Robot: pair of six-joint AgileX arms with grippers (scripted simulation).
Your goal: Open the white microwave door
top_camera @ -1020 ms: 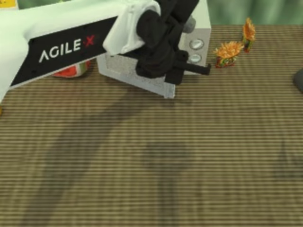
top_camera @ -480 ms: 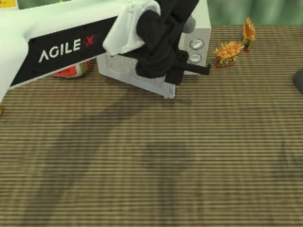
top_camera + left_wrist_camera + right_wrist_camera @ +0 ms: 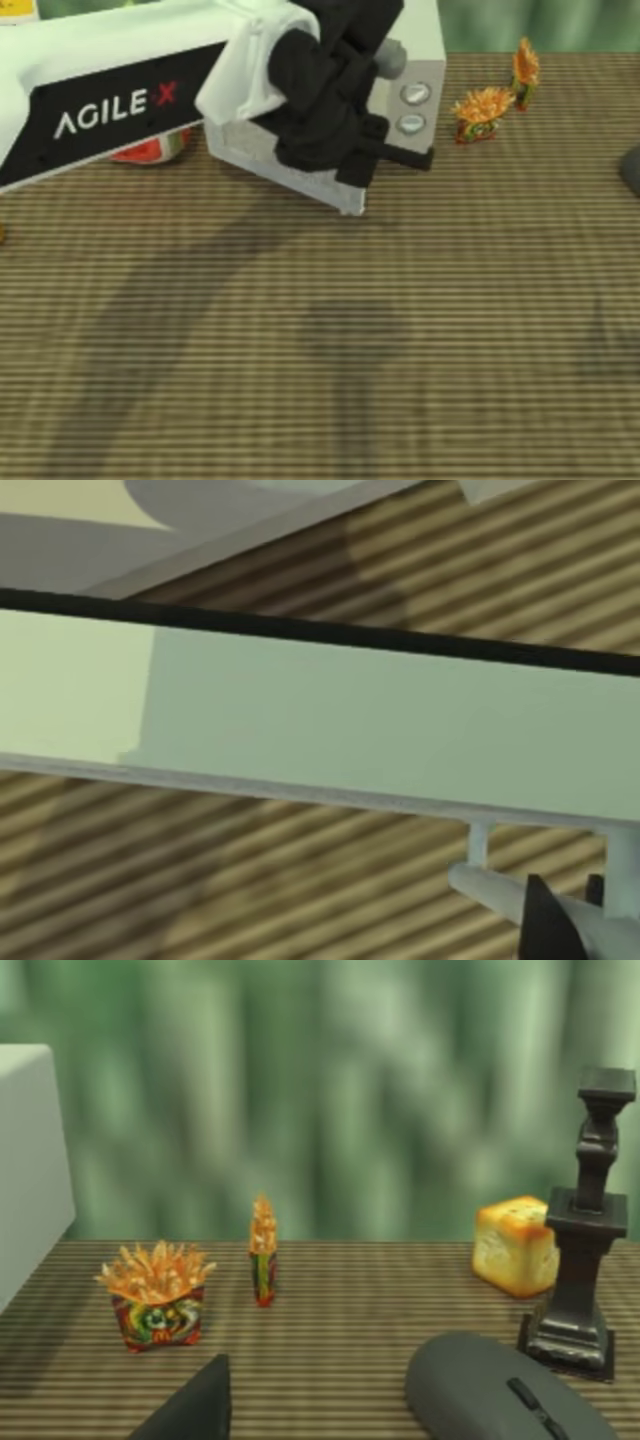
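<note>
Reaching over the white microwave (image 3: 425,45), the left gripper (image 3: 400,160) sits at the door (image 3: 290,172), which stands ajar. Whether its fingers pinch the handle (image 3: 500,890) cannot be told. The right arm is parked off right.

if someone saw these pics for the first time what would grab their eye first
The big white left arm with its black tool stretches across the top view's far left, reaching the boxy off-white microwave at the handle edge of the off-white mesh-window door, which stands partly swung out. Right of the microwave stand two bright orange cartons of fries, and the right wrist view shows a golden toast slice beside a dark candlestick.
</note>
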